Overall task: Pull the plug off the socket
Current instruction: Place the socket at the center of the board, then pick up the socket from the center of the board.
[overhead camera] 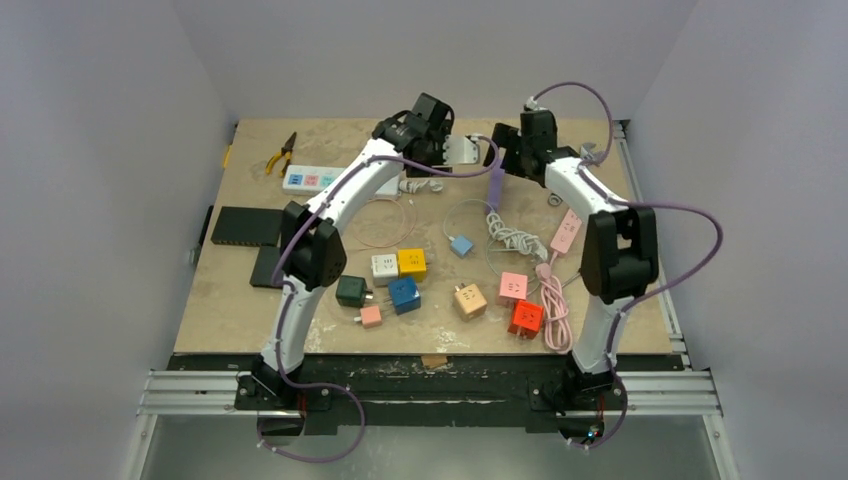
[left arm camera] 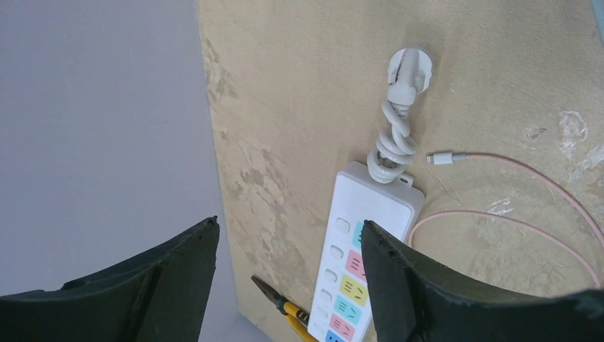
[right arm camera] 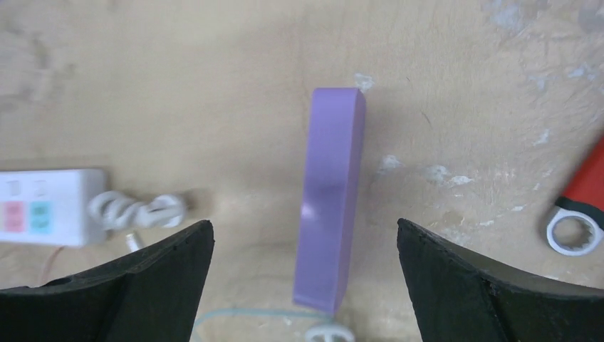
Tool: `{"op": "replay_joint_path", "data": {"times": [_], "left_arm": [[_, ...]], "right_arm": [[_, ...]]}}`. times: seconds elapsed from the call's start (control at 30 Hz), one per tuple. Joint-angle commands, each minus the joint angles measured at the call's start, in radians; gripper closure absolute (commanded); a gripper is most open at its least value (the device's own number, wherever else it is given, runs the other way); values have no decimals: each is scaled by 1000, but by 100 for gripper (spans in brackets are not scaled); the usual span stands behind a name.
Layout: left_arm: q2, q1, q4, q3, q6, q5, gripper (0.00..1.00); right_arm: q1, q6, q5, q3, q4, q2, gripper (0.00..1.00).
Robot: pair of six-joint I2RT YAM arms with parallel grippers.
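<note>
A purple power strip (right arm camera: 329, 199) stands on its narrow edge between my right gripper's (right arm camera: 305, 235) open jaws, touching neither finger. A white plug (right arm camera: 329, 333) lies at its near end; whether it is plugged in I cannot tell. In the top view the strip (overhead camera: 496, 183) sits just below my right gripper (overhead camera: 503, 152), with a coiled white cable (overhead camera: 508, 236) below it. My left gripper (left arm camera: 288, 231) is open and empty, over the far middle of the table. It shows in the top view (overhead camera: 432, 140) beside the right one.
A white power strip (left arm camera: 367, 249) with coloured sockets, its coiled cable and loose plug (left arm camera: 408, 68) lie under the left gripper, with yellow pliers (left arm camera: 288, 308) and a pink cable (left arm camera: 513, 221). A red wrench (right arm camera: 580, 206) lies on the right. Coloured cube adapters (overhead camera: 410, 265), a pink strip (overhead camera: 566, 230) and black boxes (overhead camera: 245, 227) lie nearer.
</note>
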Motion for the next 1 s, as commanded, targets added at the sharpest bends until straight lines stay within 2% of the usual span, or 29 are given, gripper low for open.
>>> {"op": "replay_joint_path", "data": {"times": [0.0,0.13,0.2,0.3,0.4,0.5,0.57,0.63,0.7,0.8,0.83,0.87,0.9,0.93,0.97], "left_arm": [[-35,-32,21,27,11,-26,29],[-127,-34,-61,51,-93,17,24],[-188,-30,-116,60,-173,48,13],[-275,-16,-234,58,-313,101,0],[-385,-13,-340,-15,-420,135,0],[-513,3,-367,-154,-524,203,0],[-584,18,-388,-228,-593,231,0],[-648,46,-399,-286,-646,273,0],[-700,97,-405,-331,-686,313,0],[-760,141,-405,-402,-711,330,0],[-780,151,-400,-429,-717,333,0],[-798,158,-392,-457,-723,335,0],[-819,162,-382,-489,-730,334,0],[-838,164,-374,-515,-736,333,0],[-853,164,-367,-545,-740,335,0]], "right_arm": [[-1,18,-56,-87,120,-200,1],[-1,4,-145,-155,119,-300,1],[0,-5,-203,-207,136,-362,1],[26,64,-282,-376,285,-477,1],[138,8,-209,-403,254,-544,1],[253,-82,-112,-357,145,-554,1],[285,-93,-114,-358,116,-570,1],[255,47,-294,-457,252,-610,1],[167,229,-416,-582,416,-628,1],[86,446,-699,-744,799,-558,1],[93,405,-713,-701,724,-528,1],[137,267,-653,-624,541,-512,1],[206,112,-515,-552,357,-509,1],[277,-1,-388,-508,253,-511,1],[323,-61,-322,-491,215,-508,2]]}}
